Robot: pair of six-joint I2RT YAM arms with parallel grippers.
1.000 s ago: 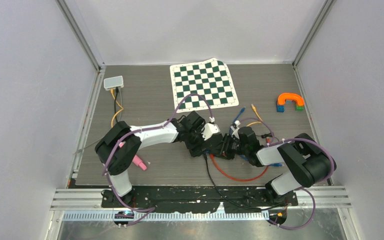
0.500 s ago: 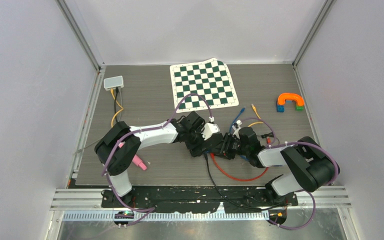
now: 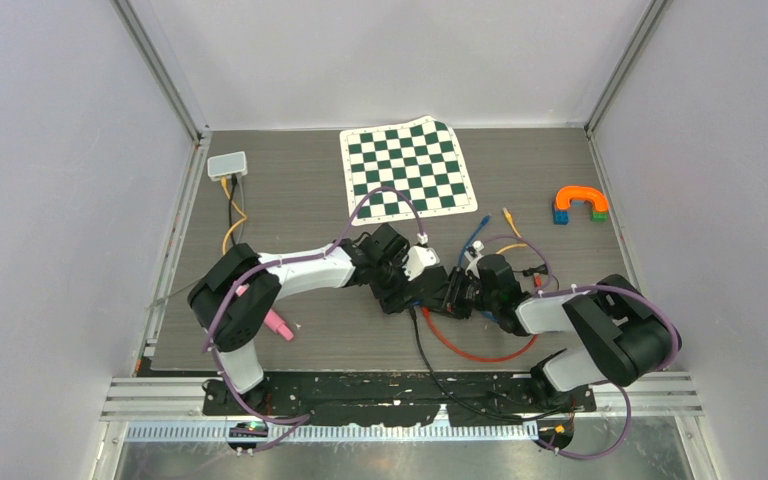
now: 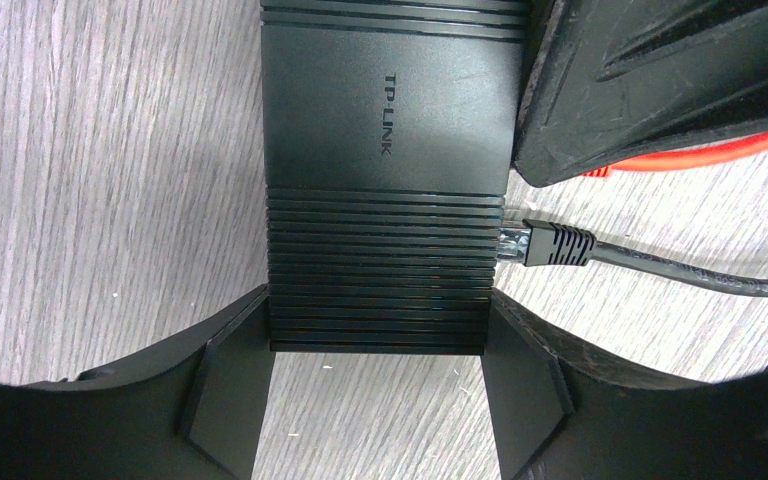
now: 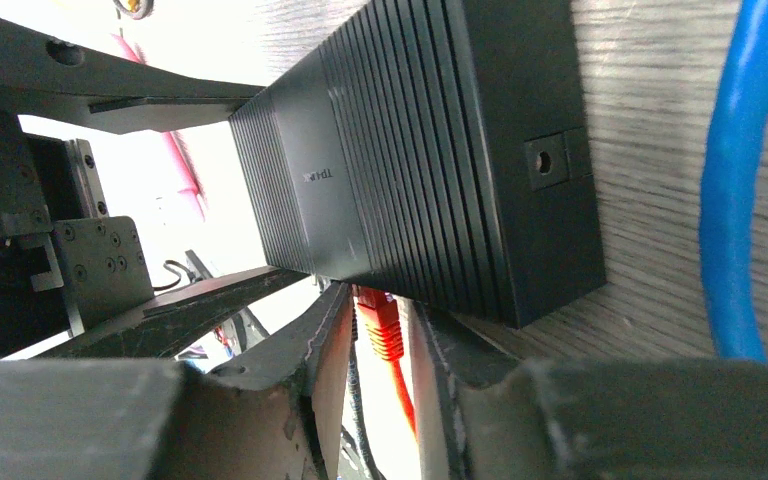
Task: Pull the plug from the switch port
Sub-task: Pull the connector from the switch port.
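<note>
Right wrist: my right gripper [image 5: 380,345] sits narrow around red plug [image 5: 384,325] at 6 o'clock, grip unsure; left gripper [image 4: 378,392] clamps switch [image 4: 385,150]; next: squeeze, pull.

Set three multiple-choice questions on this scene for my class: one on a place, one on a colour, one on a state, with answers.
1. The chequered mat lies
A. at the table's far edge
B. at the near right corner
C. between the arm bases

2. The plug between the right fingers is
A. blue
B. yellow
C. red

3. The black plug is
A. loose on the table
B. seated in the switch
C. lying on the mat

Answers:
1 A: the top view shows the mat at the back edge, beyond both arms.
2 C: the right wrist view shows a red plug between those fingers.
3 B: the left wrist view shows its tip inside the switch's side, while the left fingers flank the switch body.
</note>
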